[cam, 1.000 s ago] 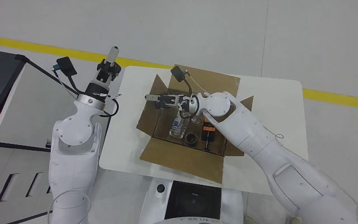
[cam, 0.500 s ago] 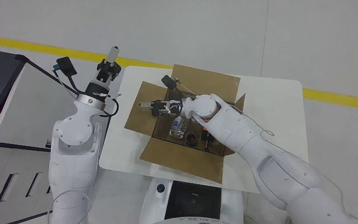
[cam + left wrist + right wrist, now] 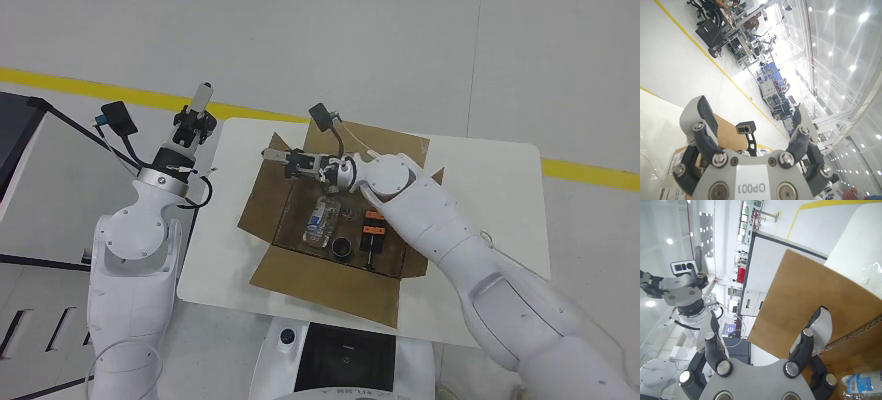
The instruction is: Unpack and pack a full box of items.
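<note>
Firstly, box [image 3: 300,272]: open on the white table [image 3: 480,170], mouth up, long axis across the table, slightly skewed.
Side flap [image 3: 800,285]: it lies beside one of the right gripper's fingers.
Right gripper [image 3: 766,315]: fingers apart, clamped on nothing; one fingertip [image 3: 821,313] just before the cardboard.
Bottle [image 3: 320,218]: lying inside the box, behind those fingers.
Left gripper [image 3: 751,106]: fingers wide apart, nothing between them.

One cardboard box [image 3: 330,278], one plastic bottle [image 3: 320,220], one table [image 3: 490,170]
</note>
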